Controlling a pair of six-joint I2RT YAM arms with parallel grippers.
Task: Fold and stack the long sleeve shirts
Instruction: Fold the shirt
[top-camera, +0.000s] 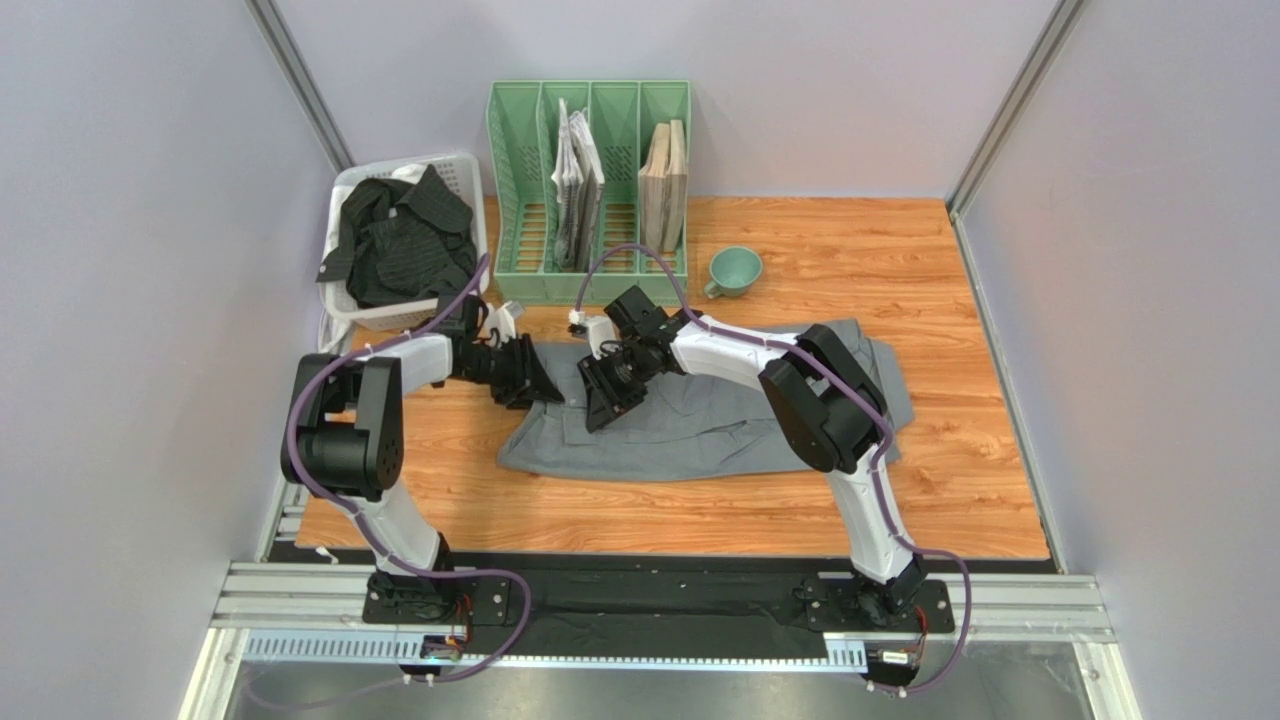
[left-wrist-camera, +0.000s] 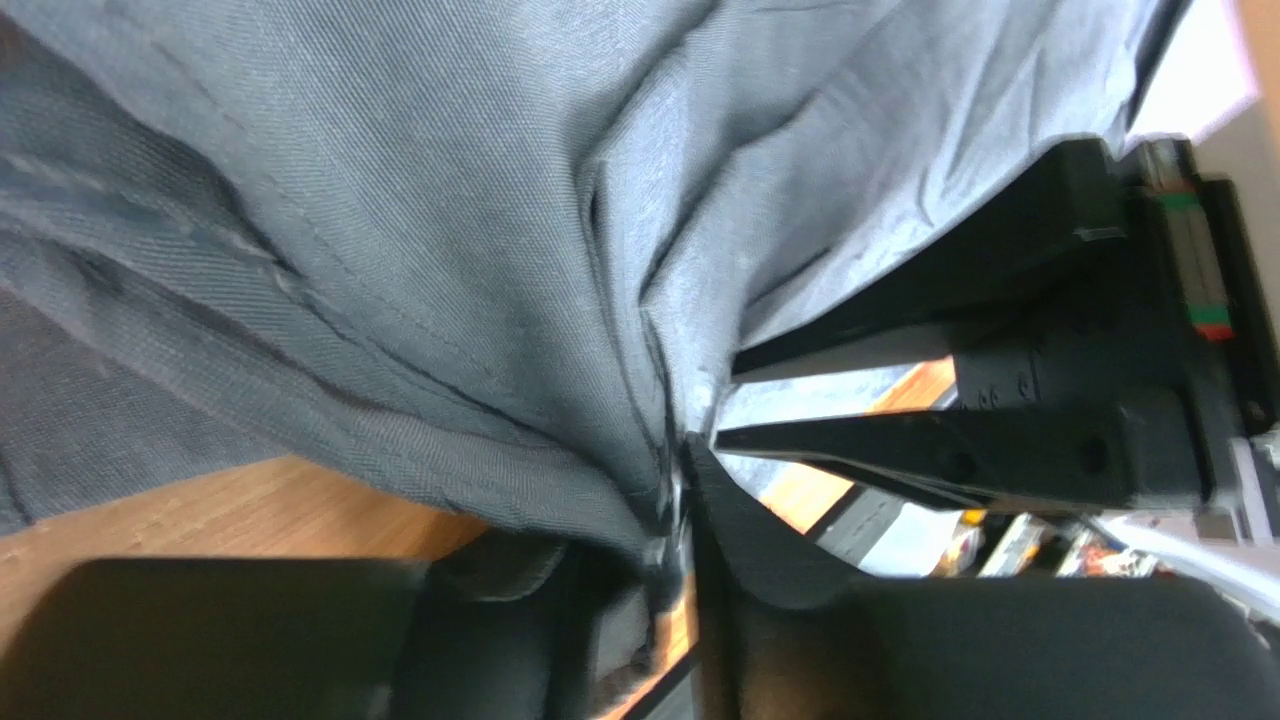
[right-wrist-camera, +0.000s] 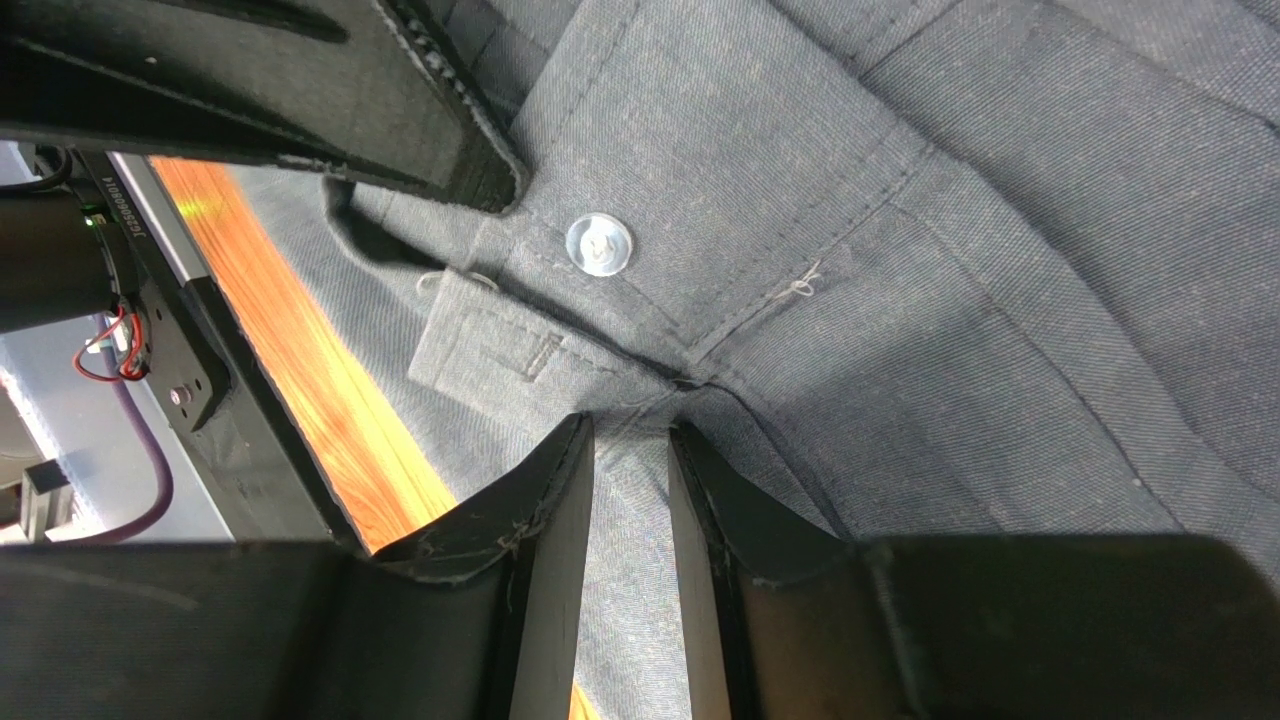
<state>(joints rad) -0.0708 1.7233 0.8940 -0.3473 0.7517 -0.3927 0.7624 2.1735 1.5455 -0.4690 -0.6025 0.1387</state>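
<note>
The plain mid-grey long sleeve cloth shirt (top-camera: 706, 428) lies spread out in the middle of the brown wooden table (top-camera: 977, 480). Both sets of jaws are at its far left edge, close to each other.

The left jaws are closed on a bunch of the grey cloth. In the left wrist view the cloth is pulled to a point right where they meet. The right jaws are almost closed, with a gap and no cloth pinched between them. They are just below a small clear button (right-wrist-camera: 598, 243), and they hold nothing yet.

The step in hand seems to be folding this side of the shirt over. To do it well, the 2 grips should be tight and lift together at the same height, so the edge comes up straight. Go slowly so the cloth does not slip out. The 2 sets of jaws are so near that they must not bump.

The black long sleeve shirt with faint thin stripes (top-camera: 394, 240) lies crumpled in the white plastic basket (top-camera: 436, 159) at the far left. It is well apart from both jaws and not yet folded.
</note>
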